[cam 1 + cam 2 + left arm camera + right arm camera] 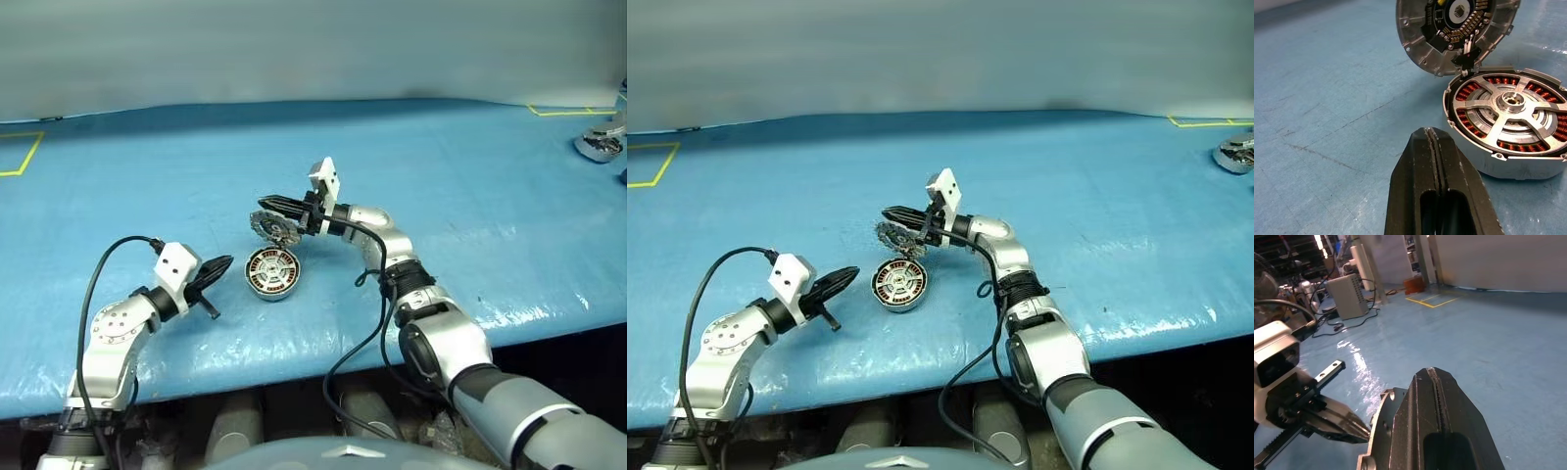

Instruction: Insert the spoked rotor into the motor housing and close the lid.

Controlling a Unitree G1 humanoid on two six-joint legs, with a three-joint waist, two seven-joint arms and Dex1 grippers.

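Observation:
The motor housing (271, 273) lies flat on the blue table (470, 196). The spoked rotor (1509, 105) sits inside it, silver spokes and hub over copper windings. The lid (275, 227) stands tilted open on its hinge at the housing's far side, ribbed inside with dark centre (1457, 27) facing the housing. My right gripper (263, 203) is shut and empty, lying level along the lid's upper edge (1378, 428); whether they touch I cannot tell. My left gripper (227, 262) is shut and empty, just left of the housing, tips (1432, 139) pointing at it.
Yellow tape marks (24, 152) lie at the far left and far right of the table. A silvery object (600, 145) sits at the far right edge. The table's front edge (294, 367) runs close below the housing.

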